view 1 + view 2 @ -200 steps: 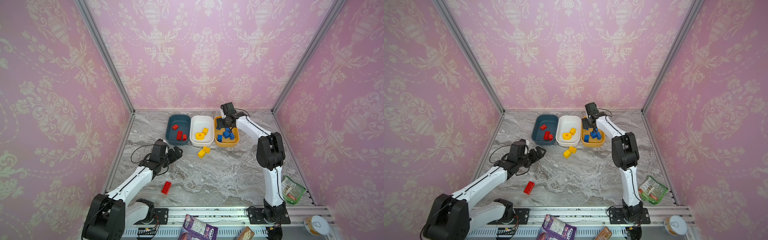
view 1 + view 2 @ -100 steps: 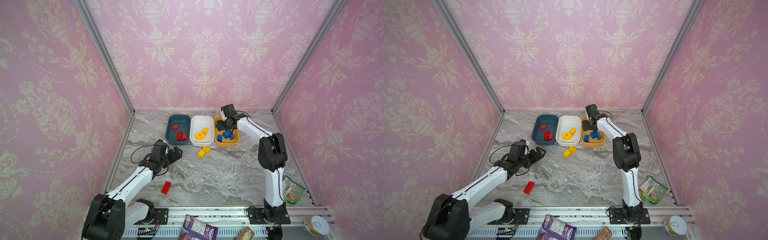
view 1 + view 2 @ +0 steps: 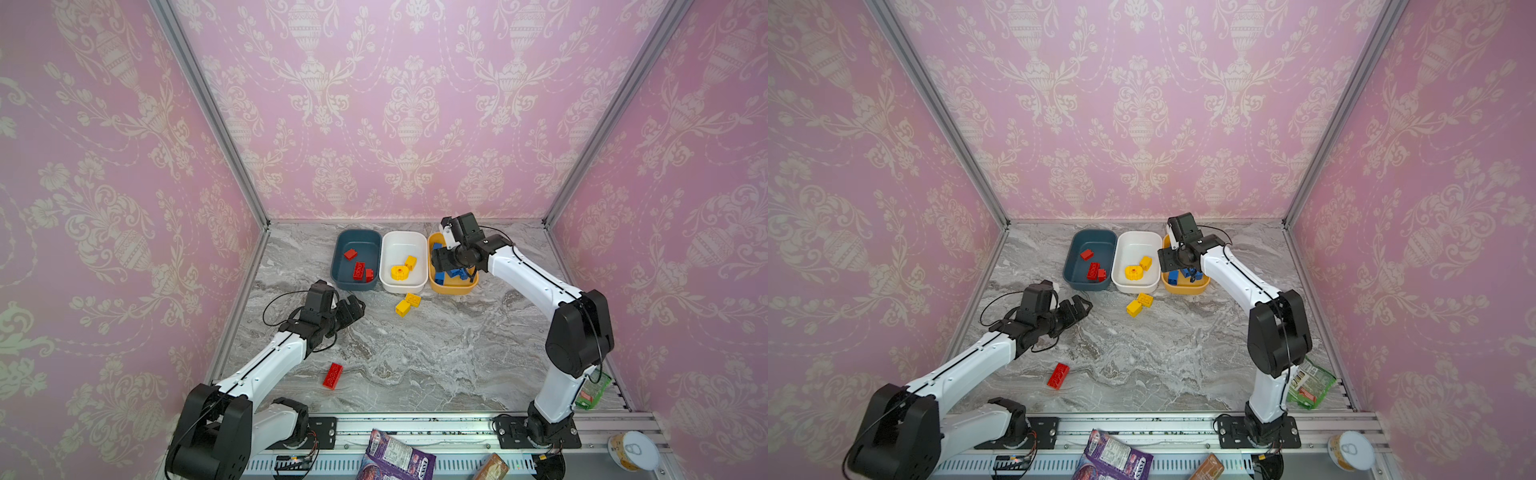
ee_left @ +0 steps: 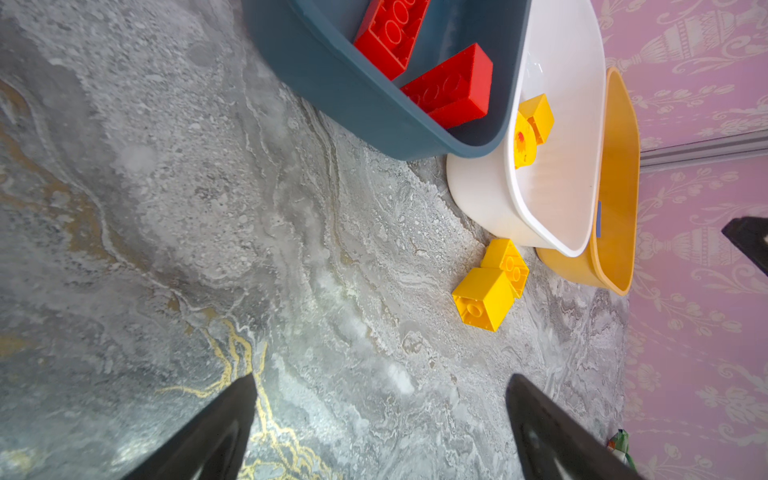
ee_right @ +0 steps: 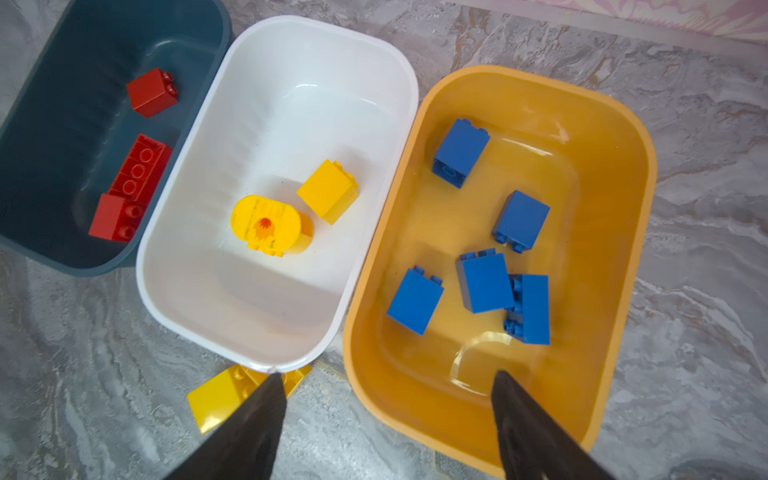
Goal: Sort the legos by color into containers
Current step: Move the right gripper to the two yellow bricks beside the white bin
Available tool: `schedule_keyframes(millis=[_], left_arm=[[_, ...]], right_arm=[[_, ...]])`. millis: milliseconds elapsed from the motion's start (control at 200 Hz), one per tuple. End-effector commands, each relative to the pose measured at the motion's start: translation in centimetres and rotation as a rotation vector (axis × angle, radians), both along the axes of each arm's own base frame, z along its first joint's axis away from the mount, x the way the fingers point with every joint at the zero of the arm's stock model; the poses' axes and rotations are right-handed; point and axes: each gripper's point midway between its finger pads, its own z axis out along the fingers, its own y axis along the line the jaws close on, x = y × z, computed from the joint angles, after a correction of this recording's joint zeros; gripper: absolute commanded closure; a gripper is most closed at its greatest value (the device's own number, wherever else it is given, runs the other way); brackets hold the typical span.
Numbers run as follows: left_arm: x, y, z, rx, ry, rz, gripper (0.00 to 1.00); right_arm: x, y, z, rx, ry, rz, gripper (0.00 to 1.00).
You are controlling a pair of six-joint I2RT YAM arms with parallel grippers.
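Nearly sorted. Along the far edge of the marble table [image 3: 436, 353], three tubs in a row, sides touching: teal tub [image 3: 338, 249] with three red bricks [image 5: 139, 170], white tub [image 3: 399, 245] with one yellow brick [image 5: 328, 191] and a round yellow piece [image 5: 266, 224], orange tub [image 3: 453, 290] with five blue bricks [image 5: 484, 282]. Loose on the table: a yellow pair [image 3: 407, 303], touching each other, just in front of the white tub, and a long red brick [image 3: 333, 375] lying flat towards the front left corner, well apart from everything else.

Right gripper [image 5: 386, 376] hanging over the near end of the orange tub, fingers [image 5: 536, 436] spread wide, holding nothing. Left gripper [image 4: 382, 376] low over bare table in front of the teal tub, fingers [image 4: 216, 432] likewise wide apart and empty, yellow pair ahead of it.

Probably light, hard and rigid, with glossy sides, so apt to slip or skid if pinched off-centre; hardly fragile. Best taken across two flat opposite sides, not over the studs; the long red brick across its narrow width. Yellow pair likely to need a careful grip on one alone.

Table flat, smooth, grey-veined, mostly bare. Pink patterned walls [image 3: 411, 104] close on three sides. Snack packets [image 3: 397, 457] on the front rail [image 3: 415, 428], a green packet [image 3: 592, 390] at the right edge, a tin can [image 3: 633, 451] beyond the front right corner.
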Motion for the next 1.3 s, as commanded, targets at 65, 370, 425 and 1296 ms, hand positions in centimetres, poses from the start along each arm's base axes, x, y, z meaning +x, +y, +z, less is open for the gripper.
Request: schedule_keyframes(millis=[65, 370, 425, 1296], left_arm=[[0.5, 0.2, 0.1, 0.025, -0.005, -0.013, 0.04], [0.3, 0.3, 0.2, 0.030, -0.008, -0.016, 0.04], [0.2, 0.3, 0.2, 0.030, -0.009, -0.017, 0.04], [-0.3, 1.0, 0.5, 0.045, -0.009, 0.002, 0.04]], right_arm=[[-4.6, 2.5, -0.6, 0.029, 0.072, 0.043, 0.20], [-9.9, 7.9, -2.8, -0.035, 0.143, 0.223, 0.21], [-10.4, 8.8, -3.4, -0.052, 0.154, 0.271, 0.21], [-8.2, 13.9, -10.3, -0.222, 0.214, 0.501, 0.28]])
